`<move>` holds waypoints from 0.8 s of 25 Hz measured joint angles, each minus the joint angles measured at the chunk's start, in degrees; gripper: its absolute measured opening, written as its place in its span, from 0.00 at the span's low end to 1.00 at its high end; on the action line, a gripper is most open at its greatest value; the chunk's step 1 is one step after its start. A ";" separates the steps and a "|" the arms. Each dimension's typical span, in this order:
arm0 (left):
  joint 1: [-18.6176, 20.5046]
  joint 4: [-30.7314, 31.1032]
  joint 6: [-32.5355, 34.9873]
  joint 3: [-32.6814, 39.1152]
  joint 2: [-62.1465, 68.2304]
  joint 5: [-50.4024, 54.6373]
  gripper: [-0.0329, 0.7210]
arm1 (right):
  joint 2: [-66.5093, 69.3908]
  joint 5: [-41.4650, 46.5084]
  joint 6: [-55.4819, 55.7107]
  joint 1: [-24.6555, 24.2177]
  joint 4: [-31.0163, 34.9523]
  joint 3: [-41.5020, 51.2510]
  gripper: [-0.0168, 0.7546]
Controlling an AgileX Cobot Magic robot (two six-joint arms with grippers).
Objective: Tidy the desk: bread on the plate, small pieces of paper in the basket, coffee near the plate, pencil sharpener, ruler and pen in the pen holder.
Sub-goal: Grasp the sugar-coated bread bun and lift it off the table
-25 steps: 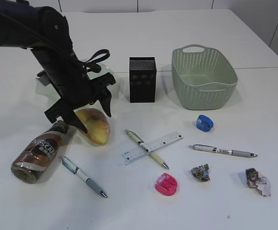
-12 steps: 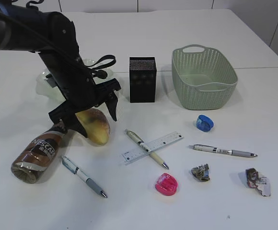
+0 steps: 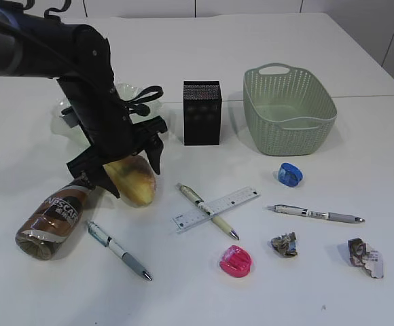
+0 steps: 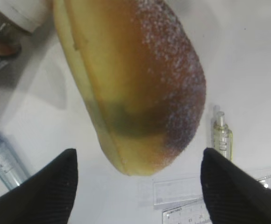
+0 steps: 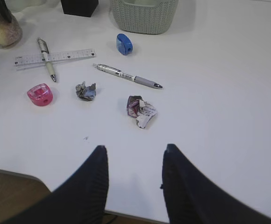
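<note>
Golden-brown bread [image 4: 135,79] lies on the desk [image 3: 360,122] left of centre, directly under the left gripper [image 4: 138,179]; jaws apart, straddling its near end, long axis running away between them.

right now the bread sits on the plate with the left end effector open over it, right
Not quite. The bread lies on the desk, in front of the plate, not on it; the exterior view shows this. The left end effector is indeed open over it.
</note>
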 joint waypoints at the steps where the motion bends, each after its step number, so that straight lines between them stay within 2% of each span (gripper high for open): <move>1: 0.00 0.00 -0.10 0.00 0.28 -0.62 0.81 | 0.00 0.00 0.00 0.00 0.00 0.00 0.43; 14: 0.00 0.00 -0.23 -0.09 2.63 -4.29 0.81 | 0.00 0.00 0.00 0.00 0.00 0.00 0.43; 20: 0.00 0.00 -0.61 -0.09 3.16 -5.31 0.75 | 0.00 0.00 0.00 0.00 0.00 0.00 0.43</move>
